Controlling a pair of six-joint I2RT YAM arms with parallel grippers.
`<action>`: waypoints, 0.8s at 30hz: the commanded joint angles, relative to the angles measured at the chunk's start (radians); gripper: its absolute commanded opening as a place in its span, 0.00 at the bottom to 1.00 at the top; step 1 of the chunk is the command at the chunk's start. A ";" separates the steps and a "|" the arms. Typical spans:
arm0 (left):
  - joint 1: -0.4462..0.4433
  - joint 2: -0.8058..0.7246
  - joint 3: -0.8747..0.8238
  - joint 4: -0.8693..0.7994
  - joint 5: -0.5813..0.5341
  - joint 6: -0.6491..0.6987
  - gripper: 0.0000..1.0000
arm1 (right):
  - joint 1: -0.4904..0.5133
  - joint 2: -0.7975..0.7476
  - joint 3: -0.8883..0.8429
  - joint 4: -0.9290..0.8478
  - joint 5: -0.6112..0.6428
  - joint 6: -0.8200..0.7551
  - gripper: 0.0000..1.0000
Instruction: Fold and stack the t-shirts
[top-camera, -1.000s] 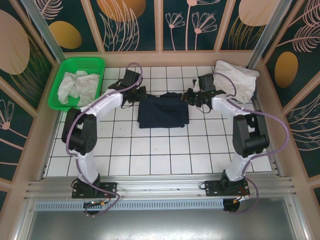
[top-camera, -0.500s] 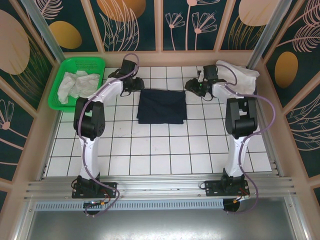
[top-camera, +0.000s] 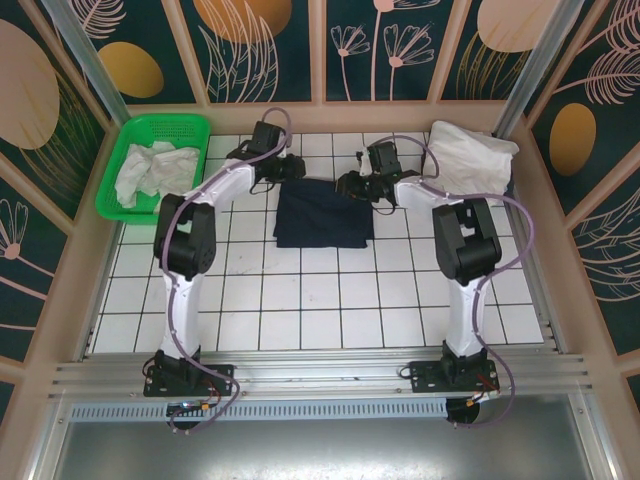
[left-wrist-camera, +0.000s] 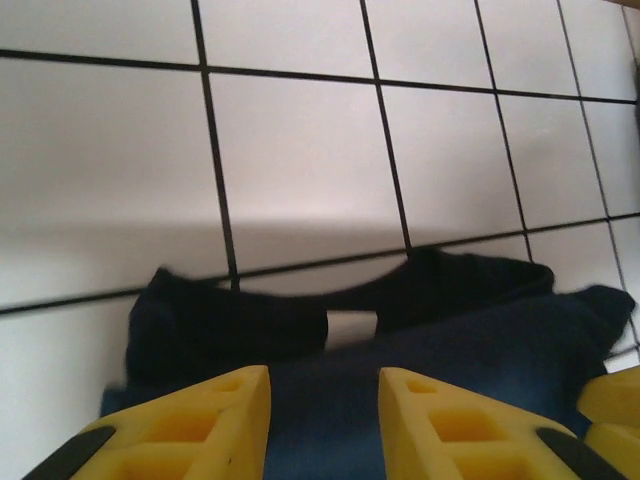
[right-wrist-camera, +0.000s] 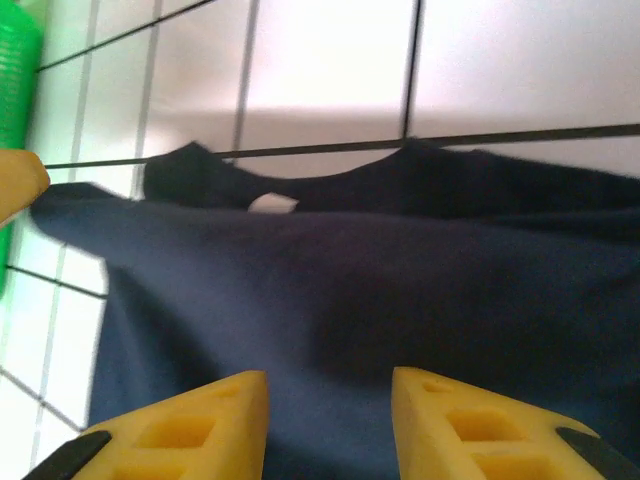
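One navy shirt (top-camera: 323, 214), two grippers over its collar edge, my left gripper (left-wrist-camera: 322, 385), right gripper (right-wrist-camera: 328, 380), both slightly parted, empty.

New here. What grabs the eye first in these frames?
A folded navy shirt lies on the tiled table, toward its far side. The left fingers and right fingers are parted over its collar edge, holding nothing. A green basket of crumpled white shirts sits at the far left corner, and another white shirt is heaped at the far right.
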 joint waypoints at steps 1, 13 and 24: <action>0.009 0.117 0.107 -0.047 -0.009 0.044 0.33 | -0.038 0.081 0.114 0.010 0.023 -0.056 0.37; 0.041 0.224 0.284 -0.159 -0.192 0.057 0.40 | -0.050 0.281 0.293 -0.141 0.027 -0.104 0.36; 0.039 -0.238 -0.220 0.028 -0.093 0.050 0.53 | 0.005 -0.096 -0.324 -0.040 0.159 -0.008 0.36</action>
